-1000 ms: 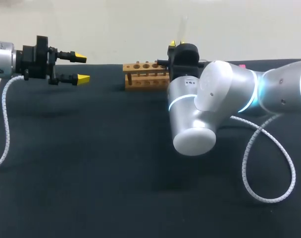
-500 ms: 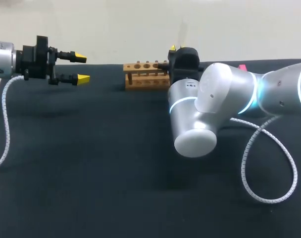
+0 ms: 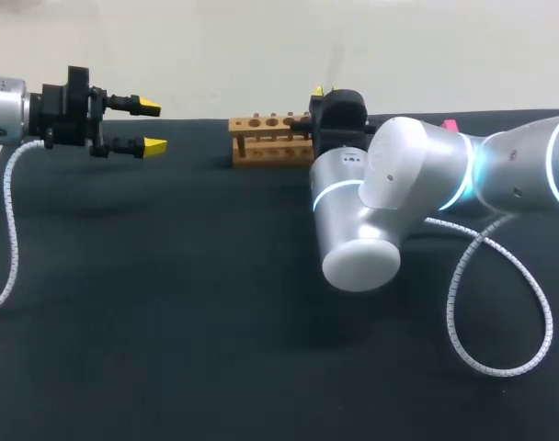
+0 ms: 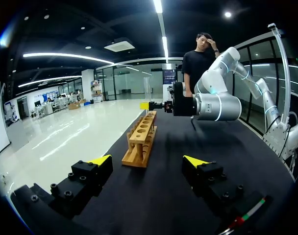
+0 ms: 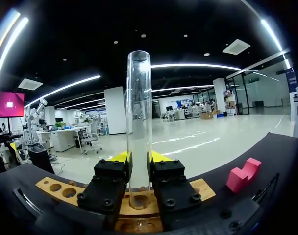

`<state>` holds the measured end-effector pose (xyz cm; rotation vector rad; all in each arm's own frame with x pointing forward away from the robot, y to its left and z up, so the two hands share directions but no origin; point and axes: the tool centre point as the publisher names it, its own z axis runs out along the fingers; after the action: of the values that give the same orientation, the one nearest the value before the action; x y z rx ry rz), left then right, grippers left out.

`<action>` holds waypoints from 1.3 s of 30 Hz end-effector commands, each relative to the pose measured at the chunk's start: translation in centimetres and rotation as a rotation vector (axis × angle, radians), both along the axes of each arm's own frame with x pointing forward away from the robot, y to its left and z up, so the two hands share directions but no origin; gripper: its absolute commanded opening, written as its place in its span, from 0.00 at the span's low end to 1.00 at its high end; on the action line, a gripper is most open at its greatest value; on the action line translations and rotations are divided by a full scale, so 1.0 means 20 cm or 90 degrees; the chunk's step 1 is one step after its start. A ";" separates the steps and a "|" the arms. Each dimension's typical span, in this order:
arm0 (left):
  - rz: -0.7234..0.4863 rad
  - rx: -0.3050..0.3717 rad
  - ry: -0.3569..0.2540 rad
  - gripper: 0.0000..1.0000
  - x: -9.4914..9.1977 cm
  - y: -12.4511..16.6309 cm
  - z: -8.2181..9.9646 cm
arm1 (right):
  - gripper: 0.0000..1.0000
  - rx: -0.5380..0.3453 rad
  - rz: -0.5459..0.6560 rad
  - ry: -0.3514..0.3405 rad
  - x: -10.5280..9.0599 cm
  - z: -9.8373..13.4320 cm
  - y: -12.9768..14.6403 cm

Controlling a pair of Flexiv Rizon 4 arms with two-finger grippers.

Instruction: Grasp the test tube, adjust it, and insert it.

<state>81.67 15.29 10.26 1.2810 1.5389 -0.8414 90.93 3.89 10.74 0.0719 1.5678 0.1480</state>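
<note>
My right jaws are shut on the test tube [image 5: 138, 122], 1 finger on each side, low down on the glass. The tube stands straight up over the wooden rack [image 5: 56, 187], at the rack's end nearest my right arm [image 3: 399, 184], so its round end can drop into a hole. I can't tell if the tip is in a hole yet. My left jaws are wide open and hold nothing. They sit well away past the rack's other end, so they are out of the way.
</note>
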 end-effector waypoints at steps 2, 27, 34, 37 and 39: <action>-0.001 -0.001 -0.002 1.00 0.00 0.00 -0.01 | 0.42 0.003 0.095 -0.012 0.01 -0.01 -0.01; -0.001 -0.001 -0.002 1.00 0.00 0.00 -0.01 | 0.77 0.003 0.109 -0.031 -0.05 0.07 0.03; -0.001 -0.001 -0.002 1.00 0.00 0.00 -0.01 | 0.78 0.001 0.119 -0.038 -0.08 0.10 0.06; -0.001 -0.001 -0.002 1.00 0.00 0.00 -0.01 | 0.78 0.002 0.128 -0.041 -0.09 0.11 0.07; -0.001 -0.001 -0.002 1.00 0.00 0.00 -0.01 | 0.77 0.002 0.134 -0.041 -0.09 0.11 0.08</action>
<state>81.67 15.29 10.26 1.2810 1.5389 -0.8414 89.34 5.75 12.92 0.0635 1.5354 0.1628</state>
